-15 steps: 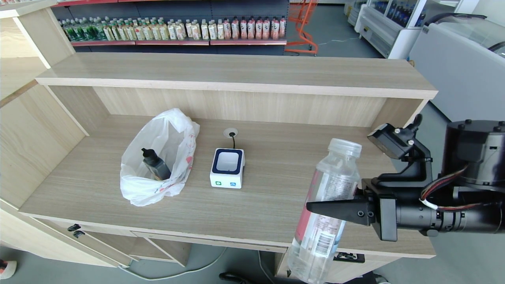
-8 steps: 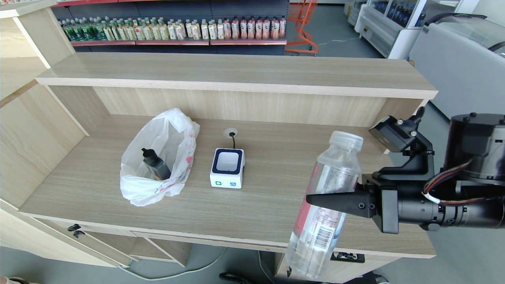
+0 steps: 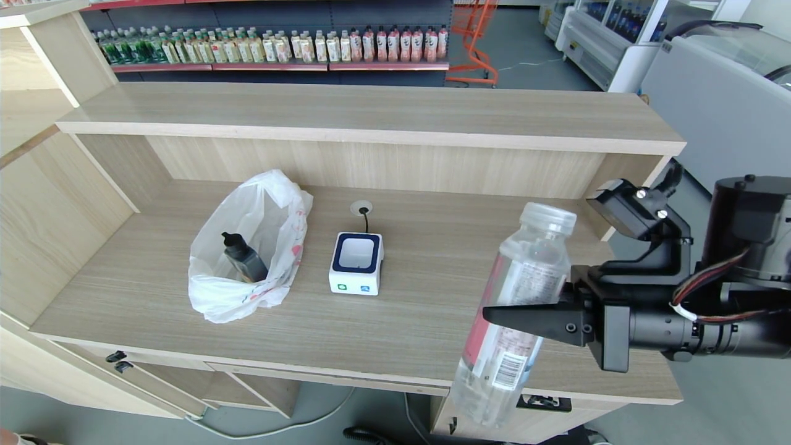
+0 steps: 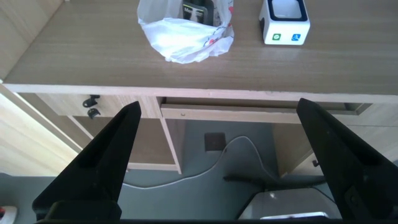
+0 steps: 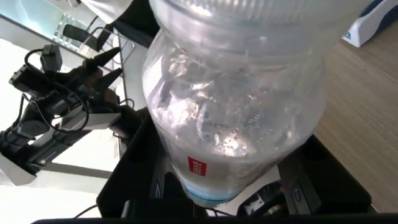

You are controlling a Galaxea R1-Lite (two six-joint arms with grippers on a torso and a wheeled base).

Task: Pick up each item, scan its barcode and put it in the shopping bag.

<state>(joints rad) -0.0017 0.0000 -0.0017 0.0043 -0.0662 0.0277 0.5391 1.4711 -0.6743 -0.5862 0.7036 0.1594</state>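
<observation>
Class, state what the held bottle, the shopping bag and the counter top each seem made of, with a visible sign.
Bottle: clear glossy plastic, probably; its wall is see-through with highlights. Shopping bag: thin white plastic film, crumpled and slightly translucent. Counter top: matt, pale wood-grain board, perhaps laminate; the grain runs very evenly.

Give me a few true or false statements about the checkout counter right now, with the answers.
1. The right claw grips a clear water bottle. True.
2. The water bottle is held directly over the scanner. False: it is off to the scanner's right, at the front edge of the counter.
3. The shopping bag is empty. False: a dark bottle sits inside it.
4. The left claw is open and holds nothing. True.
</observation>
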